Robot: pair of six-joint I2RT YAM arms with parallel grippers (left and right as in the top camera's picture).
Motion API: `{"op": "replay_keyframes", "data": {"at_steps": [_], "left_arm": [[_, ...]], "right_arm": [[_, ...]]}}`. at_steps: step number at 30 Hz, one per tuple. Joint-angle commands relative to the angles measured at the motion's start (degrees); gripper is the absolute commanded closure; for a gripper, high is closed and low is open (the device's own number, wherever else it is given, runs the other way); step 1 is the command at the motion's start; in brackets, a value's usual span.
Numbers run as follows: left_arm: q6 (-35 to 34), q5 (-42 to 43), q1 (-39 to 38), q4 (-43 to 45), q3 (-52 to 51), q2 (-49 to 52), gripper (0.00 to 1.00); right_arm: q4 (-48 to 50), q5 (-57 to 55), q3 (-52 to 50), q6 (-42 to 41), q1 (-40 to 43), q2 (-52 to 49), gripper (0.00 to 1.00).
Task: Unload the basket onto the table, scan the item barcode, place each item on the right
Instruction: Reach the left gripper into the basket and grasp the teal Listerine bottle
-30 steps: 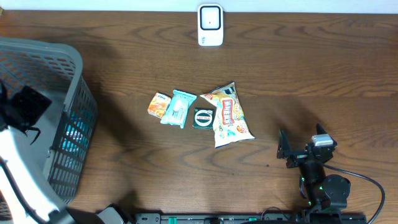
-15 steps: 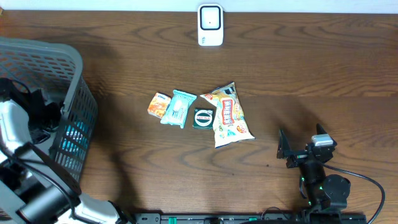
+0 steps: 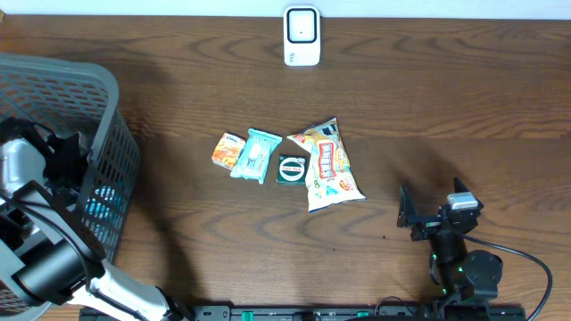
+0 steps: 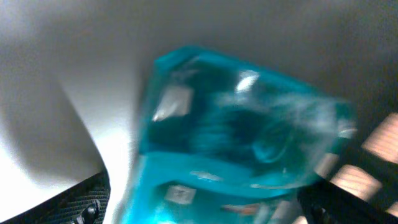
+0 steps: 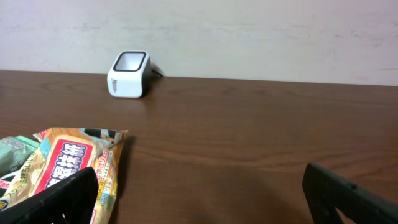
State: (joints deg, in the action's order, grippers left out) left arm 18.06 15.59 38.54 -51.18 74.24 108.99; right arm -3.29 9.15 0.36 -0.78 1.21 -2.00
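We see a matt wood-grain worktop [image 3: 446, 98], grey plastic lattice basket [image 3: 111, 160], glossy film snack bag [image 3: 330, 165], smooth white plastic scanner [image 3: 302, 36].

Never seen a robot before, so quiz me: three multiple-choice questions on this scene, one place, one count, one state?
1. Where is the white scanner? A among the packets; B at the table's far edge; C beside the right hand.
2. How many packets lie mid-table? A two; B four; C six.
3. The right hand is: A shut on a packet; B shut on the scanner; C open and empty.
Answers: B, it stands alone there; B, four lie in a row; C, fingers apart, nothing between.
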Motion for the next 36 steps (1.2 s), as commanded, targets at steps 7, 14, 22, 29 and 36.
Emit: {"op": "replay_keyframes", "data": {"at_steps": [7, 14, 22, 29, 36], "left_arm": [[-19.32, -34.6, 0.28, -1.27, -1.2, 3.41, 0.02], [-24.55, -25.55, 0.28, -0.24, -1.25, 3.43, 0.02], [-26.97, -17.46, 0.28, -1.99, -2.82, 3.43, 0.02], [-28.52, -14.53, 0.28, 3.5, -8.68, 3.43, 0.02], [-28.68, -15.19, 0.35, 5.2, -12.17, 3.39, 0.33]], "right_arm": [[-0.22, -0.2, -0.04, 0.66, -0.5, 0.15, 0.01], [-0.22, -0.2, -0.04, 0.66, -0.5, 0.15, 0.01], [-0.22, -0.2, -0.04, 0.66, -0.5, 0.15, 0.01], [-0.22, -0.22, -0.04, 0.63, -0.5, 0.15, 0.01], [-0.22, -0.22, -0.04, 0.66, -0.5, 0.15, 0.01]]}}
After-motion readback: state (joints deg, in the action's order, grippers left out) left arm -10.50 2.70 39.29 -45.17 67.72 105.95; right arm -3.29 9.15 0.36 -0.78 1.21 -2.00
